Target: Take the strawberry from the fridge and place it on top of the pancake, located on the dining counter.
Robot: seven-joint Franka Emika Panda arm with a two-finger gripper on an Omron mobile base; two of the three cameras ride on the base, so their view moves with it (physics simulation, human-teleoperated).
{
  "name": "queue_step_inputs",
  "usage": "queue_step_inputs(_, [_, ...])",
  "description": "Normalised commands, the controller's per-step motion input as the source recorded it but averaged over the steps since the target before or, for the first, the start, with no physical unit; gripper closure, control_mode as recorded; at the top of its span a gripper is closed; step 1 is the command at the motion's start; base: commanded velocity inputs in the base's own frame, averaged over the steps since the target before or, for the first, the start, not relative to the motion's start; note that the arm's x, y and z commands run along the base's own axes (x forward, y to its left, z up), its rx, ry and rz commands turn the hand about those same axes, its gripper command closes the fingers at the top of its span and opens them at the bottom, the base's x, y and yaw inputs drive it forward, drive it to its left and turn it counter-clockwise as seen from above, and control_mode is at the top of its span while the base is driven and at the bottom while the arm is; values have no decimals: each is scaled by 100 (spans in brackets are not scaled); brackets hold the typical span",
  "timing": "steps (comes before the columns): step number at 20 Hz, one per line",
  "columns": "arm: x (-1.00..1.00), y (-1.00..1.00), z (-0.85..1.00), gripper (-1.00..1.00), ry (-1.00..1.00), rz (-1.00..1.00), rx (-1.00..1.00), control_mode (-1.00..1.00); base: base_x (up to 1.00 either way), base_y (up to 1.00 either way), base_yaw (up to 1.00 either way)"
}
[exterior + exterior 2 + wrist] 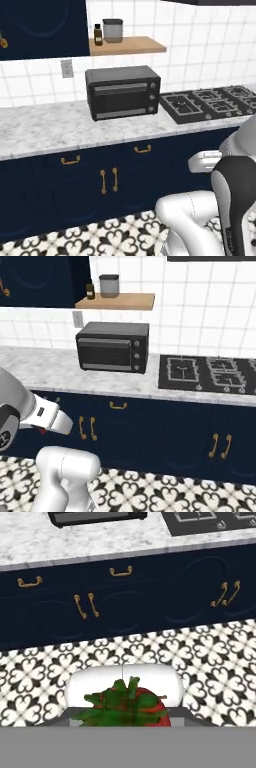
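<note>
Strawberry (131,708) | clamped in pincer (125,719) | above patterned floor (210,662)

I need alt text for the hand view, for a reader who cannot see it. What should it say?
A red strawberry with green leaves sits at the bottom of the picture, held in the robot's hand. Beyond it lie a black-and-white patterned floor, then navy cabinets with gold handles under a marbled counter. At the top edge are the toaster oven and the stove.
</note>
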Motion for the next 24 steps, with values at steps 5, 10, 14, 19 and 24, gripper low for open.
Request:
queue_step_inputs(5, [0,0,0,100,0,0,0,100,-43,9,-77])
queue_step_inputs(10, [0,0,0,100,0,0,0,100,-1,0,-98])
queue_step_inputs(14, [0,0,0,100,0,0,0,100,0,0,-100])
queue_step_inputs(19, [0,0,0,100,0,0,0,100,0,0,-100])
queue_step_inputs(24, [0,0,0,100,0,0,0,100,0,0,-100])
